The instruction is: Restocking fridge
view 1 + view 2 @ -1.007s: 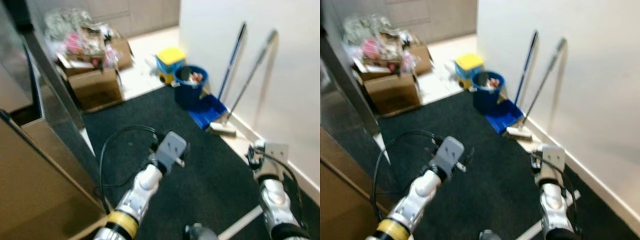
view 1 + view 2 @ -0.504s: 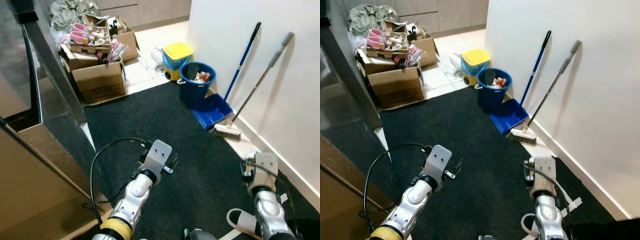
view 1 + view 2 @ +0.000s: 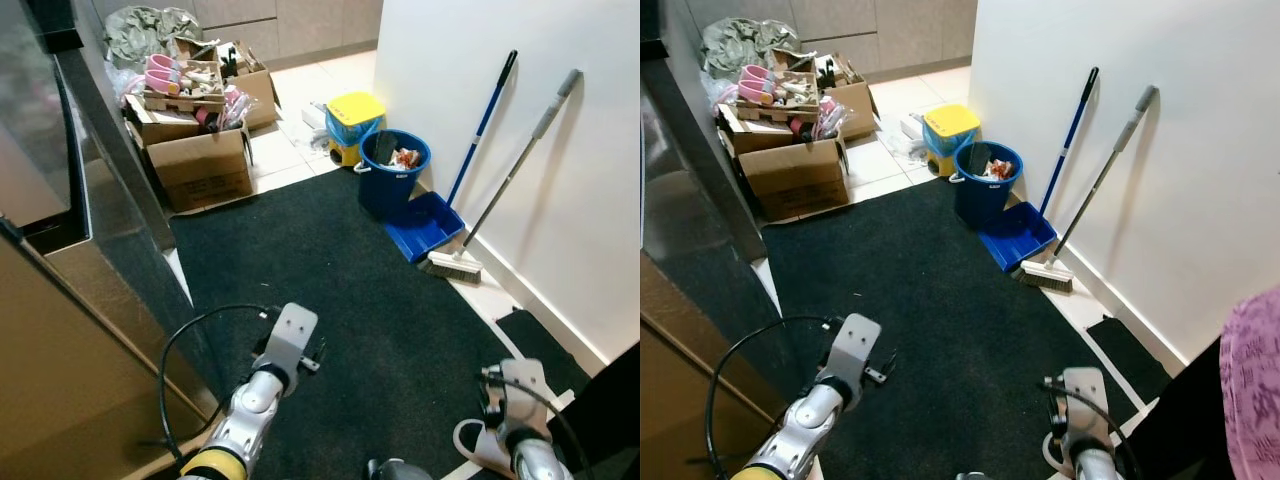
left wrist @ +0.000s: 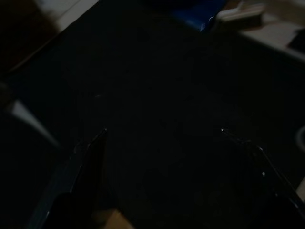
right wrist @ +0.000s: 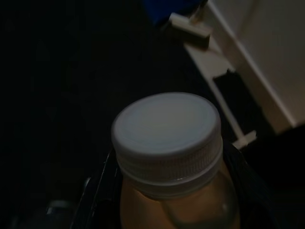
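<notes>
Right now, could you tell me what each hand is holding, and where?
The right hand grips a white-capped bottle by its body, below the cap. The left hand is open and empty.

Past the mat (image 3: 340, 260), cardboard boxes (image 3: 200, 165) sit at eleven o'clock, a bucket (image 3: 393, 170) at one with a dustpan (image 3: 428, 225) just beside it, brooms (image 3: 500, 190) leaning on the wall (image 3: 470, 60) behind.

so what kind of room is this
Probably a kitchen or utility corner of a home: a tall dark appliance front, likely the fridge, stands on the left, a broom and blue dustpan lean on the wall by a blue bin, and cardboard boxes of clutter sit on pale tiles.
</notes>
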### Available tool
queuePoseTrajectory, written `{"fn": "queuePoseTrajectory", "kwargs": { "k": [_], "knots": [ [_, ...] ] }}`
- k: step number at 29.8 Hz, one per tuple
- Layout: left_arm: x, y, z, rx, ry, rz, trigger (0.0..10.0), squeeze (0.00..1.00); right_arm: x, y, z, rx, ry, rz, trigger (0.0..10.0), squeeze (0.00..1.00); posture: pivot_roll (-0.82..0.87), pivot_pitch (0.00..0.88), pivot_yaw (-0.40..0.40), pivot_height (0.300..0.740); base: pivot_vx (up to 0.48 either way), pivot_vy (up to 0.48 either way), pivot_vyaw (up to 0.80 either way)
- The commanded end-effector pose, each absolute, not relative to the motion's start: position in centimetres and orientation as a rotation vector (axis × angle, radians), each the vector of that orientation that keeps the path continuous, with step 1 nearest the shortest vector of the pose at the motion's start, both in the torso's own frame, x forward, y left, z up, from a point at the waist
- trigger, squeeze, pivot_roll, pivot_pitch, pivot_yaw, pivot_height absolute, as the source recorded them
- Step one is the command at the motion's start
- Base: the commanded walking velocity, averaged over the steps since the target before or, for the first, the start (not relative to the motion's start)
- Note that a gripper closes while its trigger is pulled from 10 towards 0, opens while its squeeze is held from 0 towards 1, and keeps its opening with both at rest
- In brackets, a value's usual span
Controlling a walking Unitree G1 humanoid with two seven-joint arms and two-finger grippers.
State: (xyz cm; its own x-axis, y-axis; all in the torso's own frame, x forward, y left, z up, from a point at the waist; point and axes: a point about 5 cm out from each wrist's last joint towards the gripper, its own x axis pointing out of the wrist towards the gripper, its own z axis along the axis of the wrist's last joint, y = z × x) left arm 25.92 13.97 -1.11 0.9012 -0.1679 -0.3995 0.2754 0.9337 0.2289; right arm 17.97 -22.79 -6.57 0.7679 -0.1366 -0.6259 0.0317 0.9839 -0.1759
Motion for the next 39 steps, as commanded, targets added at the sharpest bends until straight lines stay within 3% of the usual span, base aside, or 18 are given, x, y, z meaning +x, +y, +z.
{"fn": "queuePoseTrajectory", "kwargs": {
  "k": [1, 9, 16, 24, 39],
  "knots": [
    [25.5, 14.9, -1.4, 0.308, 0.388, -0.188, 10.0, 0.00, 17.8, -22.6, -6.7, -0.165, 0.691, -0.080, 10.0, 0.00, -0.06, 0.092, -0.048, 0.740, 0.000, 0.000, 0.00],
    [25.8, 17.1, 0.5, 0.359, 0.268, -0.035, 10.0, 0.00, 20.6, -21.2, -4.9, -0.159, 0.547, -0.010, 10.0, 0.00, -0.05, 0.098, -0.043, 0.740, 0.000, 0.000, 0.00],
    [25.1, 16.4, 0.0, 0.393, 0.272, -0.085, 10.0, 0.00, 23.3, -20.2, -3.3, -0.144, 0.464, 0.040, 10.0, 0.00, -0.03, 0.094, -0.051, 0.740, 0.000, 0.000, 0.00],
    [25.5, 15.5, 0.2, 0.384, 0.264, -0.090, 10.0, 0.00, 23.2, -20.3, -3.4, -0.148, 0.470, 0.027, 10.0, 0.00, -0.03, 0.091, -0.051, 0.740, 0.000, 0.000, 0.11],
    [25.8, 15.1, 0.2, 0.394, 0.269, -0.104, 10.0, 0.00, 22.5, -21.3, -3.8, -0.174, 0.506, -0.016, 10.0, 0.00, -0.04, 0.098, -0.051, 0.740, 0.000, 0.000, 0.78]
  ]
}}
